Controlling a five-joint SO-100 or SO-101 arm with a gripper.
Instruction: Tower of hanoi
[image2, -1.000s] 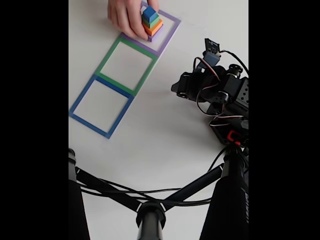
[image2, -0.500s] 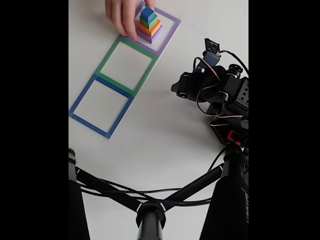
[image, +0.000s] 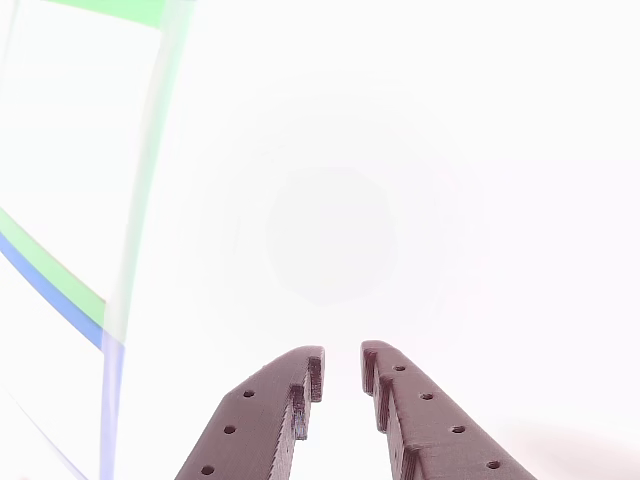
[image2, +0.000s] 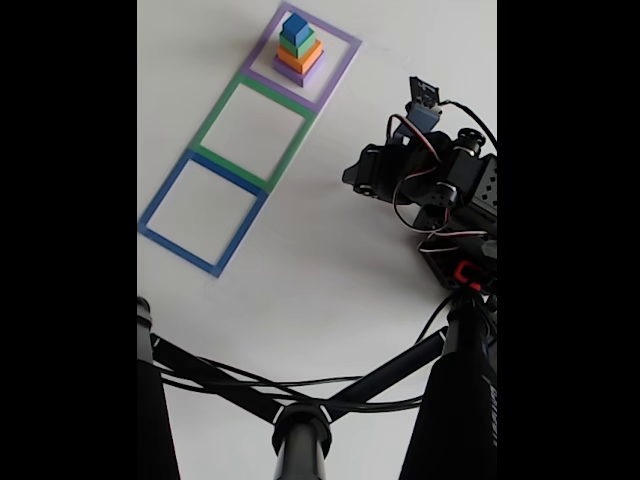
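My pincer (image: 342, 375), two dark brown printed fingers (image: 262, 420) with small holes along them, stands nearly closed in the other view, a narrow slit left between the tips and nothing held in it. It points over the bare white table (image: 480, 150), with washed-out green and blue tape lines at the far left of that view. In the fixed view the black arm (image2: 430, 170) sits folded at the right of the table, cables looping over it, well apart from the tape squares; I judge it is parked there to leave the play area free.

The tower of matte plain-coloured cubes (image2: 298, 48) stands at the far end of the table, inside the purple tape square (image2: 342, 60). It is stacked widest to narrowest: a purple block (image2: 304, 74) at the bottom, an orange block (image2: 300, 59) on it, a green block (image2: 293, 45) above, a small blue block (image2: 296, 26) on top. That order is the puzzle's start.

Nearer along the same row lie a green tape square (image2: 210, 125) and a blue tape square (image2: 160, 195), each sharing an edge with its neighbour. They read as the other two pegs.

Nothing of the task looks done yet. My first move, I reckon, is to open the pincer wider and reach far left for the blue block, taking care not to nudge the green one under it.
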